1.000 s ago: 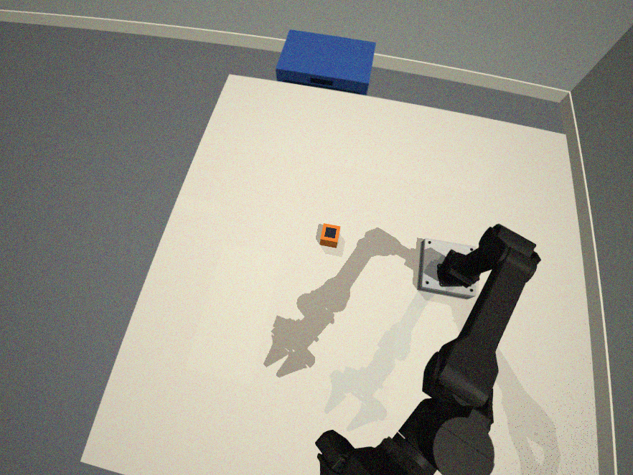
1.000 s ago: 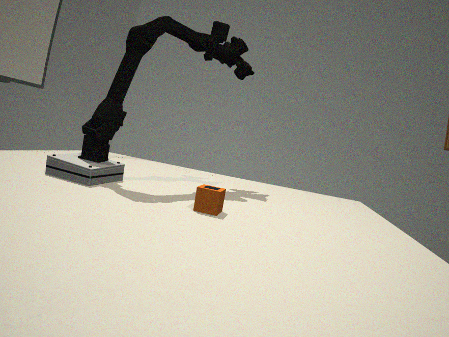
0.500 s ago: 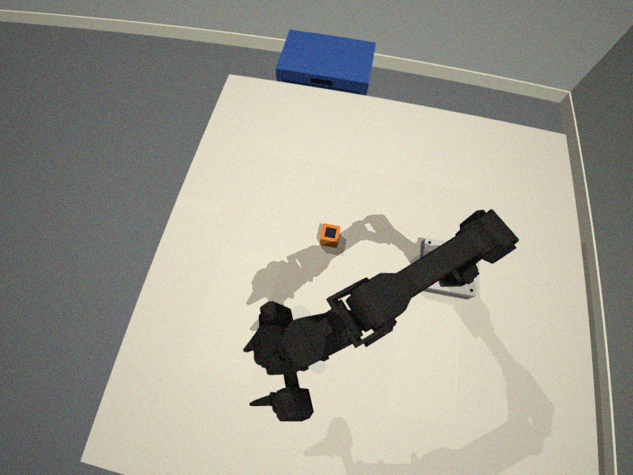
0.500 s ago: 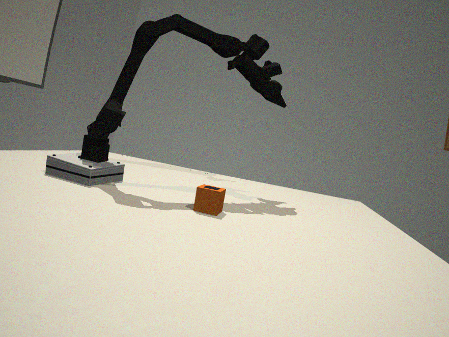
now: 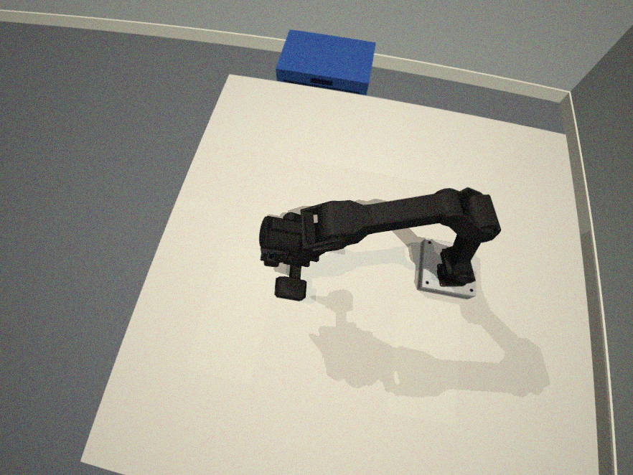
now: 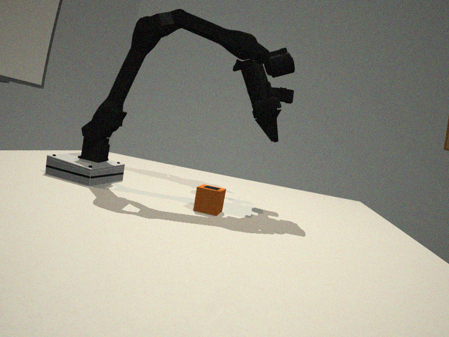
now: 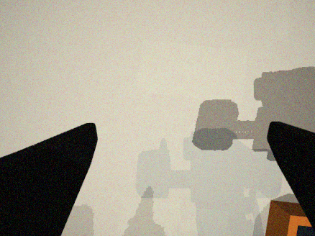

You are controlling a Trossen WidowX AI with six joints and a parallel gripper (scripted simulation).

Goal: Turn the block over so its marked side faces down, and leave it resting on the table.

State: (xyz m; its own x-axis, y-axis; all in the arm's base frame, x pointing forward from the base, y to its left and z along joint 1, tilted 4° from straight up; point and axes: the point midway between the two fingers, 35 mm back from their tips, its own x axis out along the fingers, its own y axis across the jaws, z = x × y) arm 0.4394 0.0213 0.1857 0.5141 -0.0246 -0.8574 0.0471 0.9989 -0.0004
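While the pale table (image 5: 204,368) (image 6: 217,282) (image 7: 108,70) supports the grey base (image 5: 432,265) (image 6: 68,172), the black arm (image 5: 398,212) (image 6: 123,76) arches above the surface. Its gripper (image 6: 274,140) (image 7: 182,130) points downward, raised, fingers wide apart, gripping nothing. The orange block (image 6: 209,200) (image 7: 277,221) rests on the table, outside the finger gap, partly cut off in the wrist view; its dark mark (image 6: 212,188) (image 7: 306,232) faces up

Block (image 6: 209,200) (image 7: 278,218) on table (image 5: 245,409) (image 6: 217,282) (image 7: 108,70), seemingly below the arm (image 5: 403,212) (image 6: 124,76)
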